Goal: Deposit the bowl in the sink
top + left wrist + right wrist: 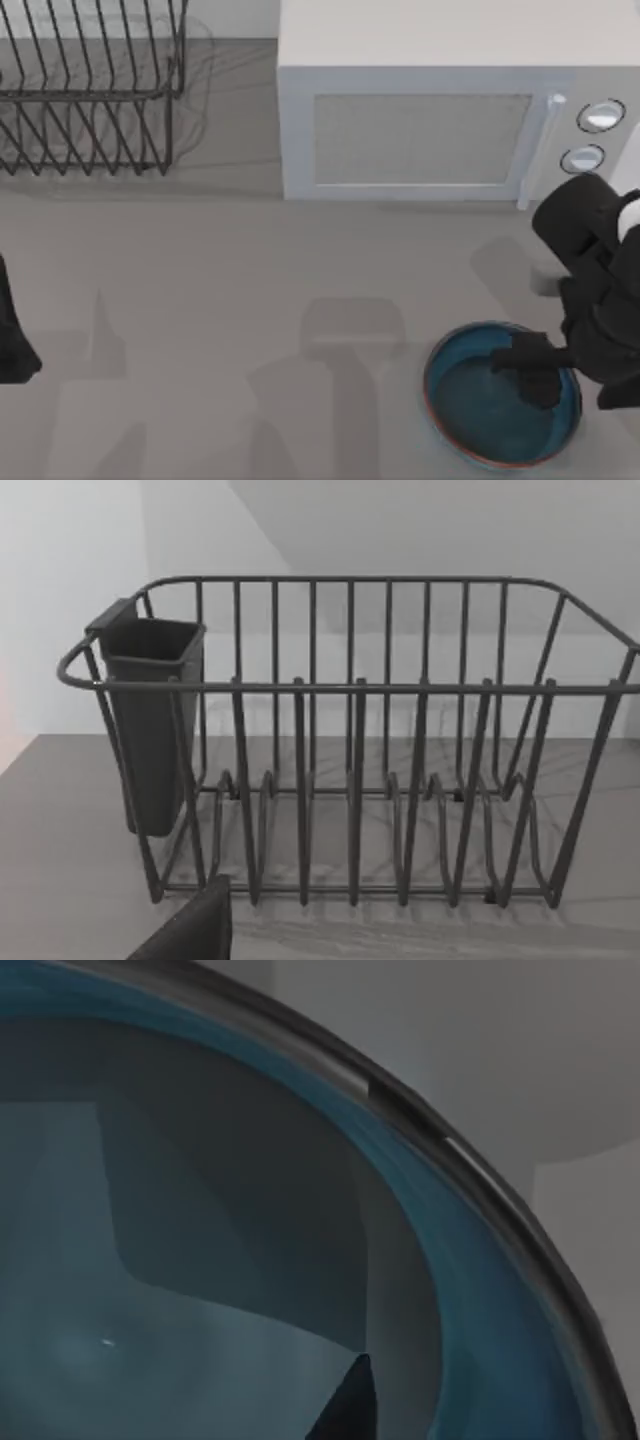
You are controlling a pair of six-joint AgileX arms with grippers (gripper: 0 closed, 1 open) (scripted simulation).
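Reaching down into the round, shiny teal-blue bowl at near right, right hand; grip cannot be told.

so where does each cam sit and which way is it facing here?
Top view: above the table, looking down on microwave, dish rack and bowl; right hand over the bowl, left arm parked at the left edge.
Left wrist view: faces the dish rack side-on; a dark piece of the arm at the frame edge.
Right wrist view: close above the bowl; one fingertip shows.
Shared: rack, bowl.
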